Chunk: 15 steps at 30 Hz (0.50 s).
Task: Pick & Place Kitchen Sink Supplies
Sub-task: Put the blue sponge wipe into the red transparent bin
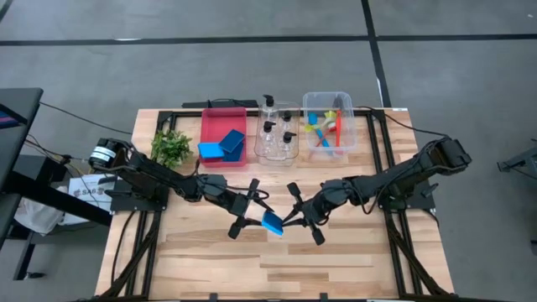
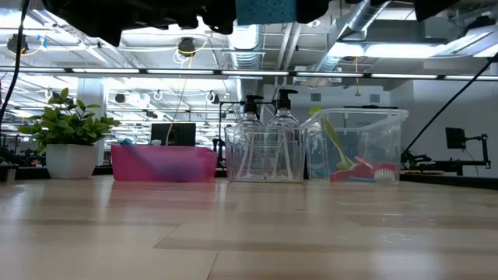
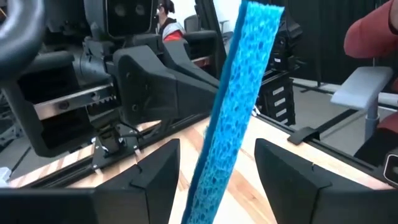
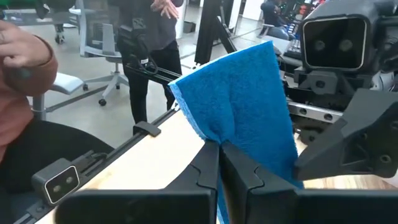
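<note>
A blue square sponge (image 1: pixel 273 224) hangs in mid-air over the table's middle and shows at the top of the low view (image 2: pixel 264 9). My right gripper (image 4: pixel 219 144) reaches in from the right and is shut on it. My left gripper (image 3: pixel 217 163) comes from the left and is open. Its two fingers stand on either side of the sponge, seen edge-on (image 3: pixel 233 106), without touching it. More blue sponges (image 1: pixel 222 144) lie in the red tray (image 1: pixel 210 126). Pump bottles (image 1: pixel 275 127) and brushes (image 1: pixel 325 126) stand in clear bins. My right gripper pinches the sponge between its two fingers at one edge (image 4: pixel 217 134), one finger on each flat face. The fingers come roughly level from the table's right. The sponge stands out beyond the fingertips, lifted well clear of the table.
A small potted plant (image 1: pixel 172 148) sits at the far left beside the red tray. The clear bins (image 1: pixel 329 99) line the far edge. Bare wood spreads across the table's near half (image 1: pixel 268 264). People and chairs show in the room beyond.
</note>
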Available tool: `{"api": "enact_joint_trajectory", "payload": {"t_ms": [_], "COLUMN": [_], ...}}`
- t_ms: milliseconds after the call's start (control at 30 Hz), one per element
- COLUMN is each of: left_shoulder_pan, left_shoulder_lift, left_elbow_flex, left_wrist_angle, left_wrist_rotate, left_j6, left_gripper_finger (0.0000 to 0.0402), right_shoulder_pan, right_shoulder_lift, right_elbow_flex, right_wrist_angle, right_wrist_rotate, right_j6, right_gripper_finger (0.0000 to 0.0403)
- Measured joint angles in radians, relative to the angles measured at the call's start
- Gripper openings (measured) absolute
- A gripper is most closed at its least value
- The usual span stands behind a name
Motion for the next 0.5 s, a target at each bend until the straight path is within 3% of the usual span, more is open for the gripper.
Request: {"api": "enact_joint_trajectory", "payload": {"t_ms": [200, 433, 500], "left_shoulder_pan": [0.0, 0.019, 0.024], "left_shoulder_lift": [0.0, 0.0, 0.0], "left_elbow_flex": [0.0, 0.0, 0.0], "left_wrist_angle": [0.01, 0.006, -0.004], "left_wrist_rotate": [-0.001, -0.033, -0.035], "left_j6": [0.001, 0.002, 0.0], "left_gripper_finger": [0.0175, 0.0029, 0.0016], "right_shoulder_pan": [-0.005, -0.004, -0.003], "right_shoulder_lift": [0.002, 0.002, 0.002], "right_elbow_flex": [0.0, 0.0, 0.0], "right_wrist_angle": [-0.002, -0.012, -0.036], "right_wrist_rotate": [0.0, 0.002, 0.002], "right_j6": [0.003, 0.008, -0.007], "right_gripper_finger": [0.0003, 0.0034, 0.0053]}}
